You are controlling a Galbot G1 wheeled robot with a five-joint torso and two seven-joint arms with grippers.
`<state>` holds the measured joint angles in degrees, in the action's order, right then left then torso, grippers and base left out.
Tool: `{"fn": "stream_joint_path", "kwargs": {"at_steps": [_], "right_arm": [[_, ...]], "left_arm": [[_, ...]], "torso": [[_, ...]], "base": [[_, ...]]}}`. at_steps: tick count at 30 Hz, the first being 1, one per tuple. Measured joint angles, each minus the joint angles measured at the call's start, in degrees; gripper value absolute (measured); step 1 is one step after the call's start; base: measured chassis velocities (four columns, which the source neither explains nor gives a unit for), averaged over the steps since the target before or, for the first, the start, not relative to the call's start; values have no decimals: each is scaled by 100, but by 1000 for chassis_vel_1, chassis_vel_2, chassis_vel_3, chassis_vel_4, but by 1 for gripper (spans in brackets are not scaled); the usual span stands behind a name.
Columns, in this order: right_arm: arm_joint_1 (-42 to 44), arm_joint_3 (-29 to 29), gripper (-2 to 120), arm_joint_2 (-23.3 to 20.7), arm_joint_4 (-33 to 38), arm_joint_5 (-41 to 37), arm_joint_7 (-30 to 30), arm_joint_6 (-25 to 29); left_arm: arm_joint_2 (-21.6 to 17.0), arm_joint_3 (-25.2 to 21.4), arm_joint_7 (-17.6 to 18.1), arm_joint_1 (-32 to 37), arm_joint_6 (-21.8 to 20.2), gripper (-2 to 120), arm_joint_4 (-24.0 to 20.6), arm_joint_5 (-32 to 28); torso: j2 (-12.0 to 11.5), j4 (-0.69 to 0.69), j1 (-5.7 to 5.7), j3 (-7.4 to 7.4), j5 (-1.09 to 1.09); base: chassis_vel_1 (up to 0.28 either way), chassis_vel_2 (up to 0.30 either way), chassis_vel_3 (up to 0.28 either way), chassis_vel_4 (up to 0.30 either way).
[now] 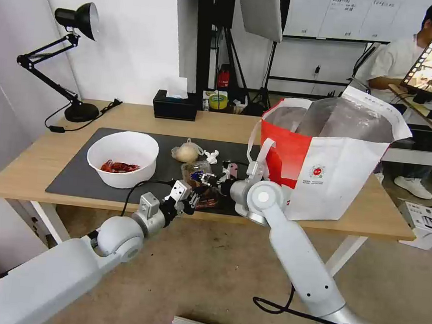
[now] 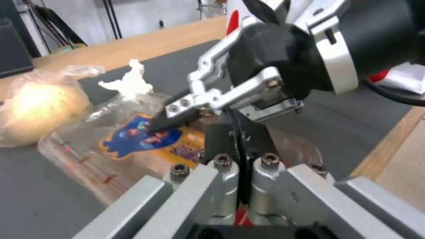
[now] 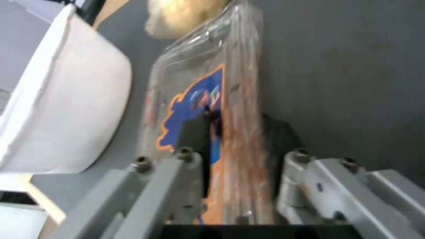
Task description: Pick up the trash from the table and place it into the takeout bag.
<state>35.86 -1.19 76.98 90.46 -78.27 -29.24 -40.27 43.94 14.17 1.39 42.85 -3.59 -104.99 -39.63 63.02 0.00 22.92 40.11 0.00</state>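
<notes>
Straddling the clamshell tray (image 3: pixel 208 109), the right gripper (image 3: pixel 234 132) clamps it (left gripper (image 2: pixel 239 146) pressed together).

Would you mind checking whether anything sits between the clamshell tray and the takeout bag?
The right end effector does. The clamshell tray lies on the mat just left of the takeout bag, with the right end effector around it and the left end effector shut at its near edge.

Light matt wood desk (image 1: pixel 34 166) under a smooth dark grey mat (image 1: pixel 73 177); glossy clear plastic clamshell tray (image 3: pixel 199 86); crinkled silver foil lines the takeout bag (image 1: pixel 335 182); brushed metal right gripper (image 3: pixel 230 146) links.
</notes>
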Motion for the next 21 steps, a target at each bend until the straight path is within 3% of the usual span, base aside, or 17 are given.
{"fn": "stream_joint_path", "kwargs": {"at_steps": [6,21], "right_arm": [[70,-17,0,-46,51,-4,14,3],[167,-54,0,-74,135,1,21,19]], "left_arm": [[-80,-121,-8,128,39,0,-78,0],[-286,-502,-91,558,114,0,-179,38]], "torso": [[1,0,0,-1,1],[1,0,0,0,0]], "base": [[0,0,0,0],[0,0,0,0]]}}
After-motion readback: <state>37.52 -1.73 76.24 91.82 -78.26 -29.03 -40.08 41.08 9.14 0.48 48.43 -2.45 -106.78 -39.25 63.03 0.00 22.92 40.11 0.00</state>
